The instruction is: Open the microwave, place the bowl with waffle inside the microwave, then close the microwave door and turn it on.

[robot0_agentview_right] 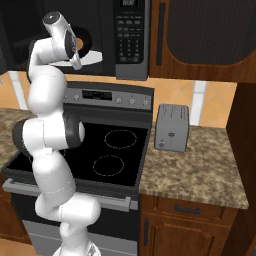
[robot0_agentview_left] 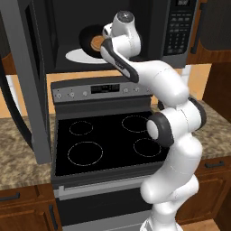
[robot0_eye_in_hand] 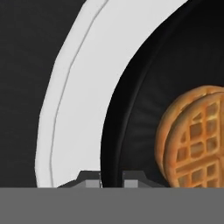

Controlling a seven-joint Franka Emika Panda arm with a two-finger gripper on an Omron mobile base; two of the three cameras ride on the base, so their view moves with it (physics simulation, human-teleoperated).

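The microwave [robot0_agentview_left: 178, 27] hangs open above the stove, and the microwave door [robot0_agentview_left: 31, 90] is swung out to the left. My gripper [robot0_eye_in_hand: 111, 178] reaches into the cavity, shut on the rim of the black bowl [robot0_eye_in_hand: 144, 109], one fingertip [robot0_eye_in_hand: 89, 178] outside the rim and one inside. The bowl [robot0_agentview_left: 88, 38] is tilted steeply over the white turntable plate [robot0_agentview_left: 76, 56]. The golden waffle [robot0_eye_in_hand: 197, 140] lies in the bowl against its lower side. In the right base view, the bowl [robot0_agentview_right: 84, 39] and waffle [robot0_agentview_right: 80, 45] peek out behind my hand.
The black-topped stove [robot0_agentview_left: 108, 140] sits right below the microwave, with its knob panel [robot0_agentview_left: 99, 89] under the cavity. A grey toaster [robot0_agentview_right: 171, 127] stands on the speckled counter [robot0_agentview_right: 200, 175] to the stove's right. Wooden cabinets flank the microwave.
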